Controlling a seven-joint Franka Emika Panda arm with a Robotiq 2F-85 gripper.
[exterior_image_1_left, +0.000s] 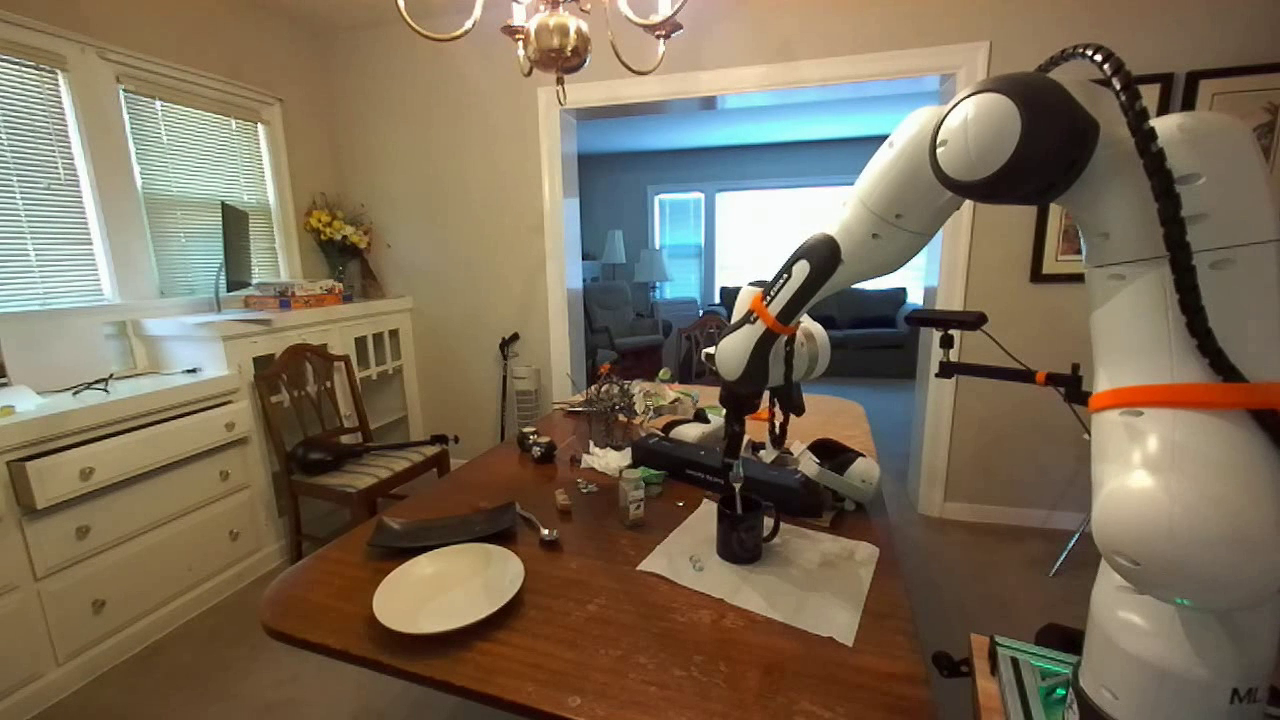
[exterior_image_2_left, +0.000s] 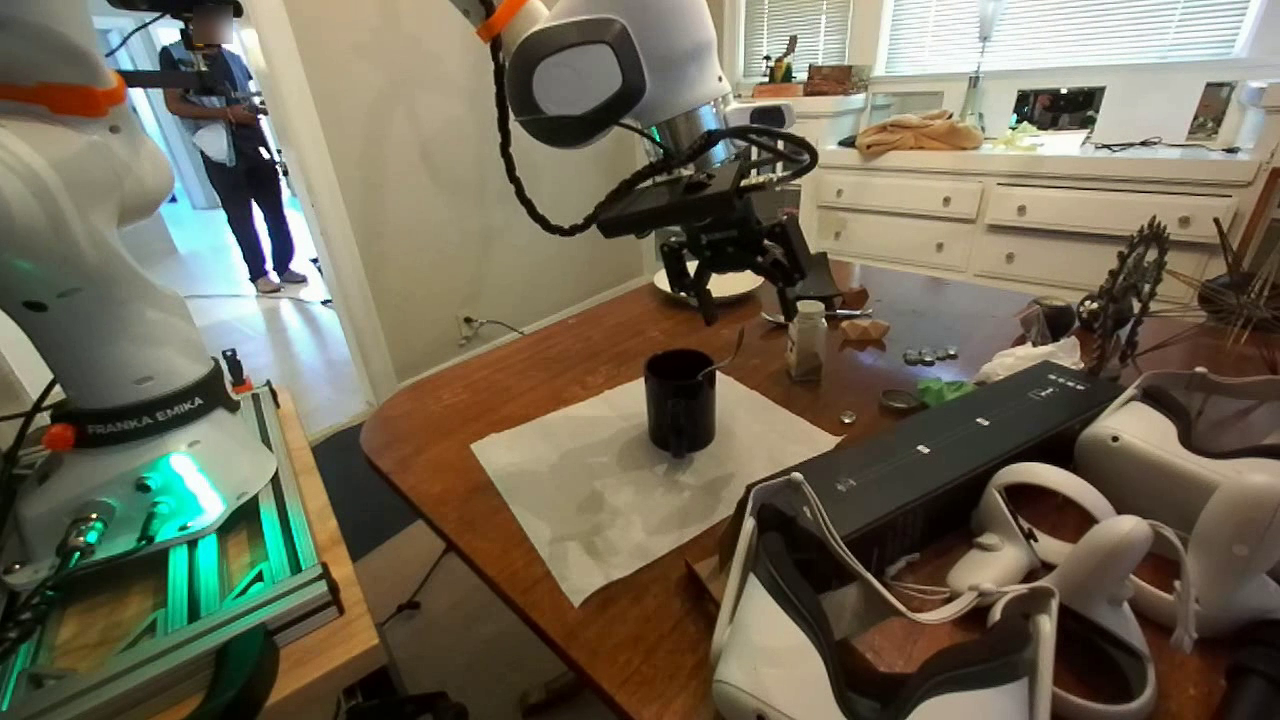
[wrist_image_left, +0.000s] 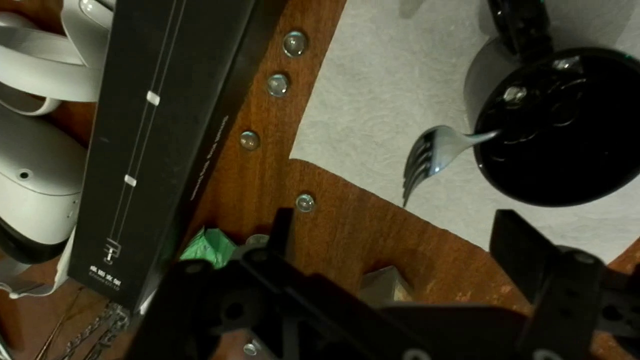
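The black two-fingered tool (wrist_image_left: 395, 218) stands wide and empty above the brown wooden counter (exterior_image_1_left: 600, 640), nearest a silvery metal fork (wrist_image_left: 452, 147) that leans, tines up, over the rim of a glossy black ceramic mug (exterior_image_2_left: 680, 405). The mug stands upright on a flat white paper towel (exterior_image_2_left: 560, 480) near the counter's robot-side edge, with a long black cardboard box (exterior_image_2_left: 930, 440) running inward from near that edge. A descent slightly off-centre could, it seems, knock the tines or rim and tip the mug, while a sideways push might slide the towel, which looks loose, toward the edge.
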